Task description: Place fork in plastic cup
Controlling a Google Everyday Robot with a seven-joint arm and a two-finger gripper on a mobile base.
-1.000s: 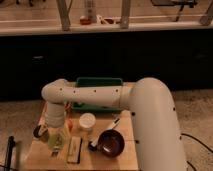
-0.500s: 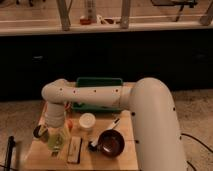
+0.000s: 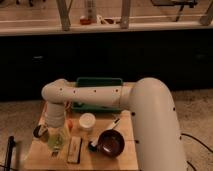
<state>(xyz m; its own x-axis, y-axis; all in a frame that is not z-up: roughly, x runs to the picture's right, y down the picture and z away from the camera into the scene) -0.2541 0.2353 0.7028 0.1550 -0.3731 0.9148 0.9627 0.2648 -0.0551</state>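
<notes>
The plastic cup [image 3: 58, 138], a tall translucent tumbler with a yellow-green tint, stands at the left of the wooden table [image 3: 107, 162]. My gripper [image 3: 55, 125] hangs from the white arm [image 3: 95, 95] straight over the cup, at or just inside its rim. I cannot make out a fork at the gripper or in the cup. A utensil with a dark handle and a pale end [image 3: 104, 134] lies on the table behind a dark bowl [image 3: 112, 143]; I cannot tell whether it is the fork.
A small dark metal cup [image 3: 40, 132] stands just left of the plastic cup. A short white round container [image 3: 86, 121] is to its right. A flat pale block [image 3: 75, 149] lies in front. A green tray [image 3: 98, 82] sits behind the arm. A black post [image 3: 10, 150] stands at far left.
</notes>
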